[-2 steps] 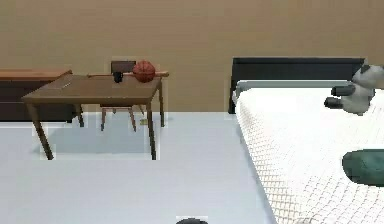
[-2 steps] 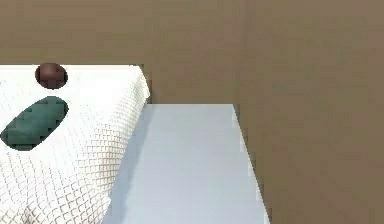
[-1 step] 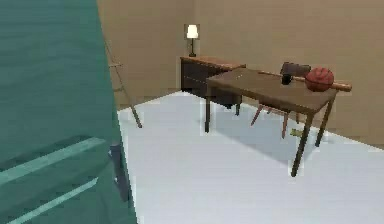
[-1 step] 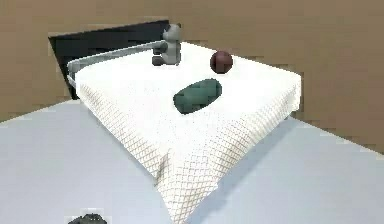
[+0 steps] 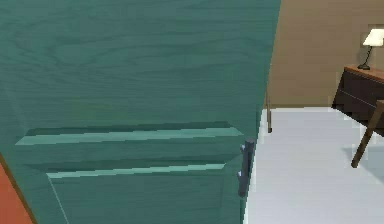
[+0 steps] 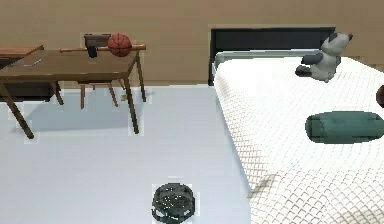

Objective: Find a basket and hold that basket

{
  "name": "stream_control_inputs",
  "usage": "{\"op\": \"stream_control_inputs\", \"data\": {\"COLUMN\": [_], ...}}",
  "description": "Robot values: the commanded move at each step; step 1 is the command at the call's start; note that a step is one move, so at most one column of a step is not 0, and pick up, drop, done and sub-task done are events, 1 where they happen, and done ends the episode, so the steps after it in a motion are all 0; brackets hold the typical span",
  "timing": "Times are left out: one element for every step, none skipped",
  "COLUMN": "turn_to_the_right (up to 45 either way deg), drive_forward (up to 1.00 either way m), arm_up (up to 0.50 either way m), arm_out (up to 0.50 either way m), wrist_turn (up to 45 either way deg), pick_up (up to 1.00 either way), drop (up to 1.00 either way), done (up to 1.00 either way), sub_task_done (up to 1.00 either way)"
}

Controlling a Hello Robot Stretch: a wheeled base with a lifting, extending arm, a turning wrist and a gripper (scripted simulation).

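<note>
A small dark round thing (image 6: pixel 173 200) with a greenish inside lies on the pale floor near the arm side view's bottom edge. It sits a little left of the bed's corner. Its shape is too small to tell for sure whether it is a basket.
A teal panelled door (image 5: pixel 130 100) stands very close ahead, its metal handle (image 5: pixel 243 168) at its right edge. Beyond it are a brown wall, a lamp (image 5: pixel 372 45) and a dark dresser (image 5: pixel 360 95). In the arm side view stand a wooden desk (image 6: pixel 60 68) bearing a basketball (image 6: pixel 120 43) and a white bed (image 6: pixel 300 130) with a plush toy (image 6: pixel 325 58).
</note>
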Motion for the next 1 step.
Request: {"op": "stream_control_inputs", "data": {"turn_to_the_right": [0.0], "drive_forward": [0.0], "arm_up": [0.1], "arm_out": [0.0], "wrist_turn": [0.0], "pick_up": [0.0], "drop": [0.0], "done": [0.0], "sub_task_done": [0.0]}}
